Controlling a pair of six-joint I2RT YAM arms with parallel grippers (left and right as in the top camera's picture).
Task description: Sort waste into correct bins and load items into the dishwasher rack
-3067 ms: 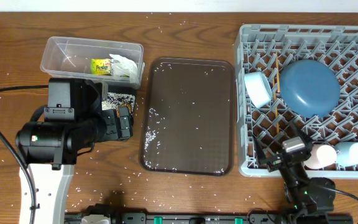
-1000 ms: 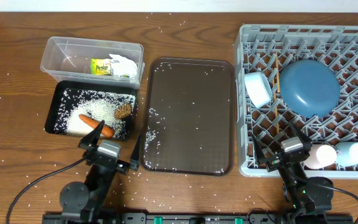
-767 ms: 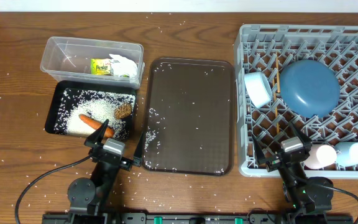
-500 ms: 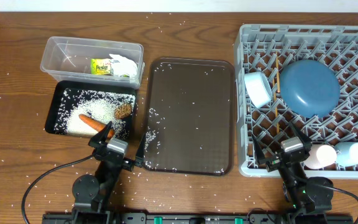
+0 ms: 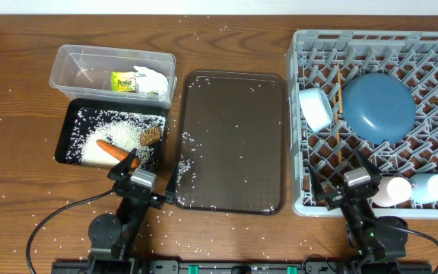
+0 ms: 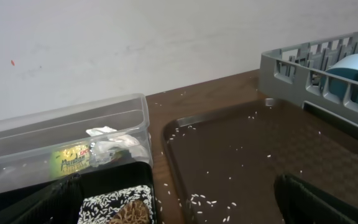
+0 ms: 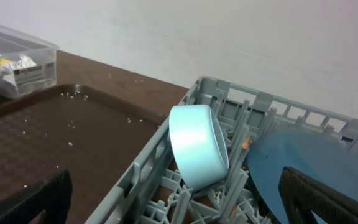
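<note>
Your left hand [image 5: 147, 175] and right hand [image 5: 345, 183] both stand wide, gripping nothing. Carrot [image 5: 112, 150] and rice [image 5: 124, 135] lie in the black tray [image 5: 61, 144], the wrapper [image 5: 122, 81] in the clear tub [image 5: 74, 57], and the blue dish [image 5: 382, 105] and white bowl [image 5: 315, 108] in the dishwasher rack [image 5: 303, 46].

One rack [image 5: 371, 35], one dish [image 5: 386, 106], one bowl [image 5: 315, 108], two cups [image 5: 394, 190] [image 5: 432, 186], two bins [image 5: 90, 50] [image 5: 62, 144], chopsticks [image 5: 339, 95] maybe two.
</note>
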